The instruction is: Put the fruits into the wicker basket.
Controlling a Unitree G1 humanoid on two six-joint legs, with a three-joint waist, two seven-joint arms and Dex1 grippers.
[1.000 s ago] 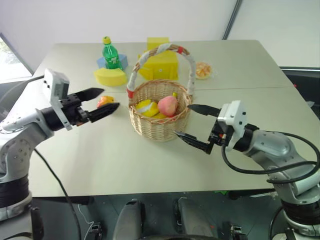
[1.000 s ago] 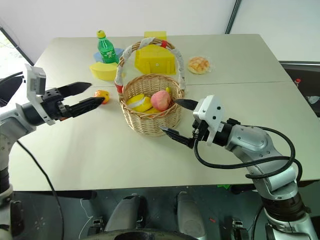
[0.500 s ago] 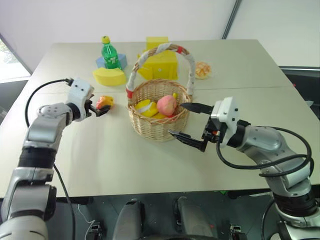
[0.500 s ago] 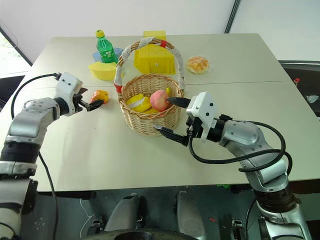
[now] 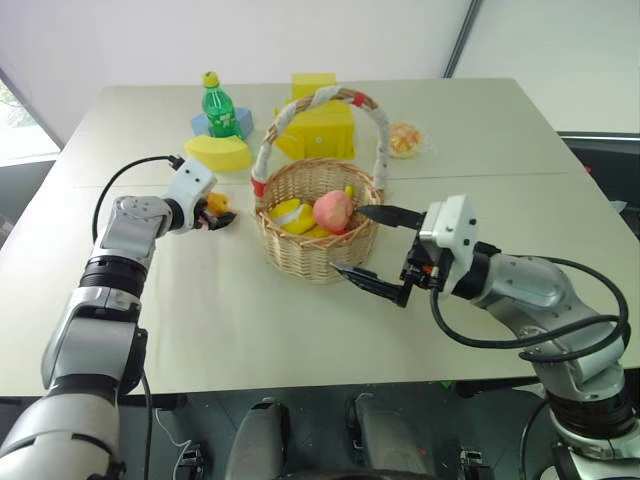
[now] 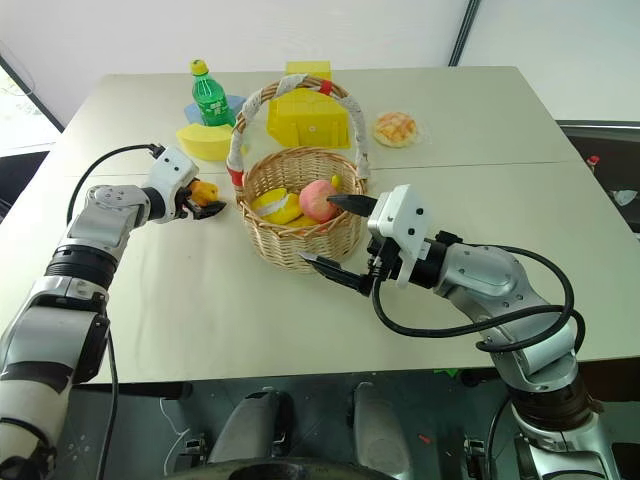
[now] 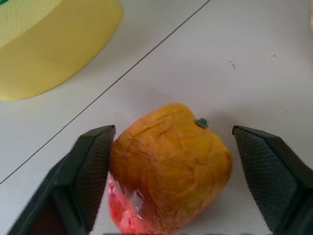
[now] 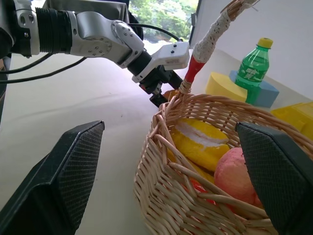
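Note:
The wicker basket (image 5: 312, 256) stands mid-table, its white-wrapped handle (image 5: 322, 98) arching above it. Inside lie a pink peach (image 5: 333, 210) and a yellow oval fruit (image 5: 291, 215). Left of the basket, a red-and-yellow fruit (image 7: 168, 166) rests on the table. My left gripper (image 5: 217, 214) straddles this fruit. One finger (image 7: 93, 161) touches it, and a thin gap separates the other finger from it. My right gripper (image 5: 349, 240) hangs wide open just in front of the basket's near right wall, holding nothing.
At the back of the table (image 5: 480, 290) stand a green bottle (image 5: 222, 108), a yellow wedge (image 5: 220, 152), a yellow box (image 5: 320, 125) and a pale orange bun (image 5: 405, 140). In the left wrist view the wedge (image 7: 49, 44) lies close beyond the fruit.
My left arm reached forward and down to the red-and-yellow fruit, and its fingers narrowed around it. My right gripper stayed open by the basket.

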